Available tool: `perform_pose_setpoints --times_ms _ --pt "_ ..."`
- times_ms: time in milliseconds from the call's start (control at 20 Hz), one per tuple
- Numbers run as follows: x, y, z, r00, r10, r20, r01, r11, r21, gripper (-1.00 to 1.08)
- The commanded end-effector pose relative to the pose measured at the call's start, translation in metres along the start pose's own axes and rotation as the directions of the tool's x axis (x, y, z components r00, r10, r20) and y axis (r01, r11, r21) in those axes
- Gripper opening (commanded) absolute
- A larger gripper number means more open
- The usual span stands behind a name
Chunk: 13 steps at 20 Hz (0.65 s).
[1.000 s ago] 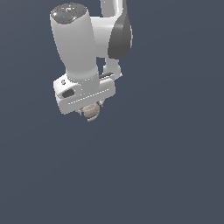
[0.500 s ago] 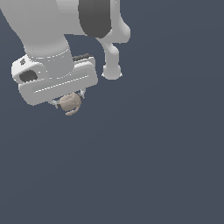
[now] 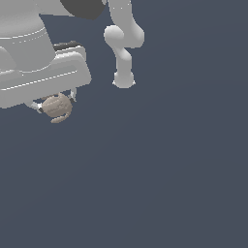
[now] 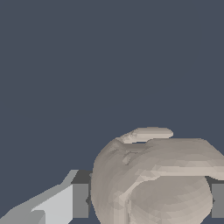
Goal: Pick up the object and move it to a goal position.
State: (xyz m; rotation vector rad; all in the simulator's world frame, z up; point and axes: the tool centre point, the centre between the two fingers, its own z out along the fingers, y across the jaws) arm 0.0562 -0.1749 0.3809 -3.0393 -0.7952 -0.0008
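hand moved left, still gripping ball.

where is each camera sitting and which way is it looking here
Exterior view: sits off the arm, exact place not known; it faces the arm's white links and the gripper, which fills its upper left, with the ball between the fingers over a plain dark ground.
Wrist view: sits on the wrist and looks along the fingers; the ball fills much of the frame, close up, with plain dark ground beyond.
Shared: both show the same tan, grooved ball pinched in the gripper and the same dark ground.
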Motion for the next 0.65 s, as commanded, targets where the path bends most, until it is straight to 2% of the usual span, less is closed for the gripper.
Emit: perform_pose_setpoints --times_ms 0,600 --pt "0.000 0.006 -0.007 1.000 -0.001 0.000 0.001 1.000 0.000 -1.00" --pt "0.000 0.018 -0.019 1.000 -0.001 0.000 0.001 1.000 0.000 -1.00"
